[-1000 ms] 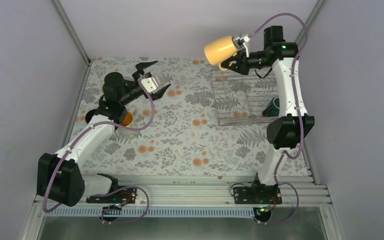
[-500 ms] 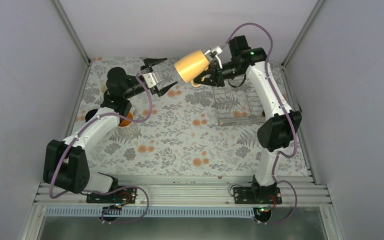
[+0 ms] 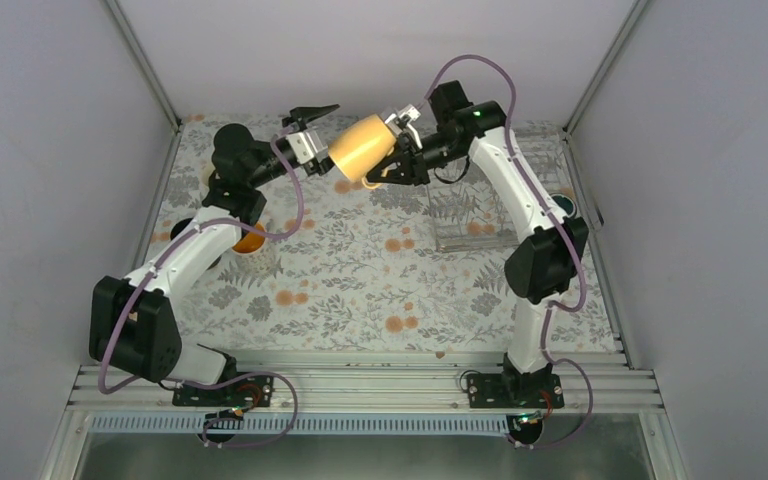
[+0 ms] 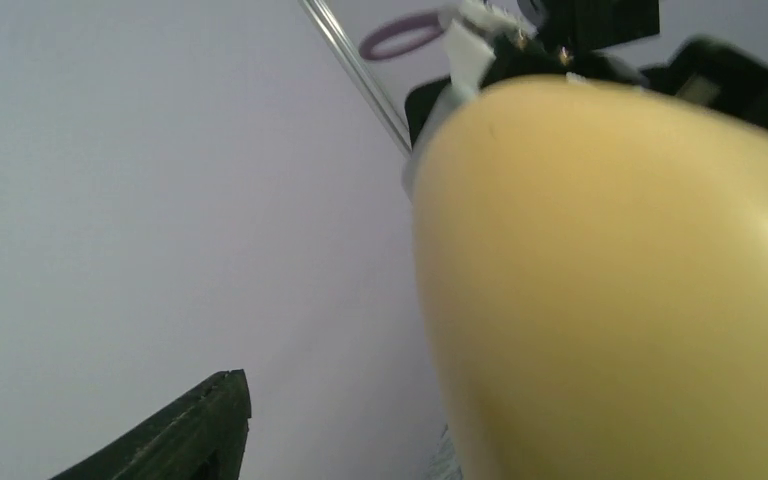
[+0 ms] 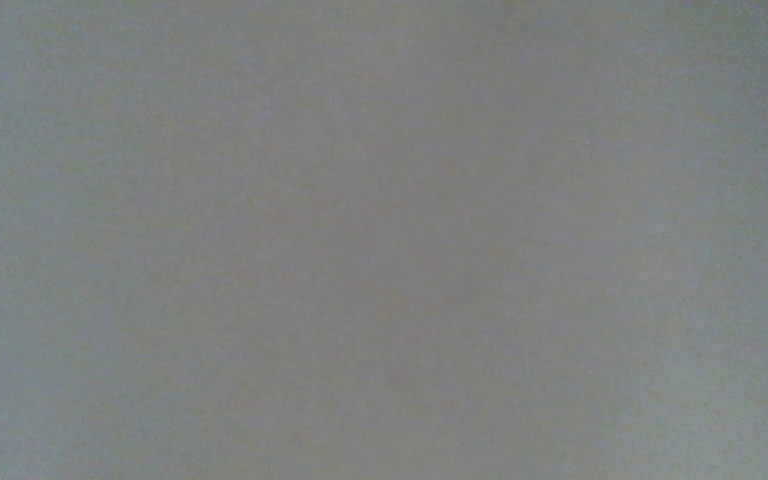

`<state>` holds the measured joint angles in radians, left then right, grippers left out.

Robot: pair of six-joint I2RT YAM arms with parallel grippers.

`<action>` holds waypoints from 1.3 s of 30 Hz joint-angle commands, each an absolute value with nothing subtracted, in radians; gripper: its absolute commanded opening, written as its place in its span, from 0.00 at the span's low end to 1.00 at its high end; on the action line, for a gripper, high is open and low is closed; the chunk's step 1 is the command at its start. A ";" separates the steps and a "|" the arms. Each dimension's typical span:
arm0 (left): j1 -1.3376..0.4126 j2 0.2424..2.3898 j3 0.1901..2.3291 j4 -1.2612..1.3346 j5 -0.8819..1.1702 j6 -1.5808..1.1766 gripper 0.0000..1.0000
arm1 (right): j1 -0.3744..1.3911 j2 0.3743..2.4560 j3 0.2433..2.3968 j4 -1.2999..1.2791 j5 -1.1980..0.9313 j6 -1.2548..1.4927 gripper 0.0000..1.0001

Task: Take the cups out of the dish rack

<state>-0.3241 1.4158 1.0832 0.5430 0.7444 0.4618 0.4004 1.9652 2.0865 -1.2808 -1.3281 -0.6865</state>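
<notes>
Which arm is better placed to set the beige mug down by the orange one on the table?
Probably left. The left jaws stand open right at the beige mug that the right jaws hold in mid-air, and the orange mug sits beside that arm.

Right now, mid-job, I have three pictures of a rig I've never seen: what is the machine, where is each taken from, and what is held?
Two robot arms are bolted at the near edge of a table covered in floral cloth. The overhead picture looks down from behind them, with the left arm on the left. The other two pictures come from cameras on the wrists. The right gripper is shut on a pale yellow mug, held in the air on its side. The left gripper stands open around the mug's base. Its wrist picture shows the mug close up, with one dark finger apart from it. The right wrist picture is plain grey and shows nothing. On the table are the wire dish rack and an orange mug partly hidden by the left arm.
</notes>
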 commanded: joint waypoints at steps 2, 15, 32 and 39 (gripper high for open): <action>-0.330 1.417 1.131 0.544 0.750 0.454 0.65 | 0.443 1.997 2.133 -1.283 -1.436 -0.720 0.04; -0.333 1.406 1.153 0.482 0.753 0.445 0.07 | 0.457 2.084 2.225 -1.284 -1.465 -0.706 0.12; -0.339 1.345 1.161 0.334 0.656 0.533 0.02 | 0.405 1.947 1.956 -0.935 -1.068 -0.691 0.67; -0.319 1.300 1.175 0.223 0.507 0.605 0.02 | 0.318 1.934 1.976 -0.953 -1.060 -0.715 0.78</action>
<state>-0.3363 1.3552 1.1294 0.2348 0.5957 0.5587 0.3687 1.9850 1.9697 -0.9844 -1.0973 -0.6910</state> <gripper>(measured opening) 0.112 0.769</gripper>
